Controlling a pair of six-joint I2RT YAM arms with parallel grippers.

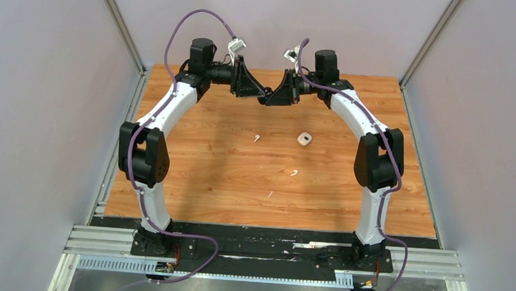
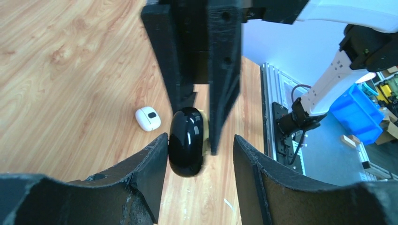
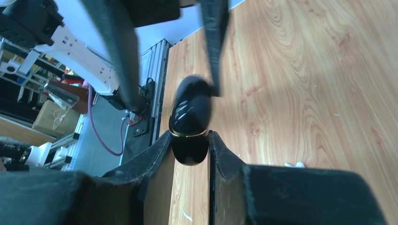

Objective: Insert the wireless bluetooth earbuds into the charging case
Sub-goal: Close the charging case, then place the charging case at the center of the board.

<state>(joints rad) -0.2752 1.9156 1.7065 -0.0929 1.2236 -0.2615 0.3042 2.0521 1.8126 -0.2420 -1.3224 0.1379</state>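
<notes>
We see the black charging case (image 3: 190, 122) held up off the table (image 1: 200, 176), at the far middle where the two arms meet. Its long axis runs along the line from one gripper to the other, roughly side to side across the table, with one rounded end in each. It is a glossy black oval pebble with bright highlights on its shell and a thin gold band around it where the two halves meet.

The right gripper (image 3: 189, 140) is clamped on the case, with a finger pressed to each side of the half below the gold band. The left gripper (image 2: 199, 140) stands parted around the other end. One finger touches the shell, and we see a clear gap between the shell and the other finger.

We count one black case. On the table we count one small white rounded case (image 2: 148, 118) with a dark patch on top, lying flat on the right half. One white earbud (image 1: 256, 138) lies near the middle and a second white earbud (image 1: 294, 173) lies nearer the arms' bases, both well apart from the grippers. Both are too small for us to tell which way they point. One thin white sliver (image 1: 270, 194) lies nearer still
</notes>
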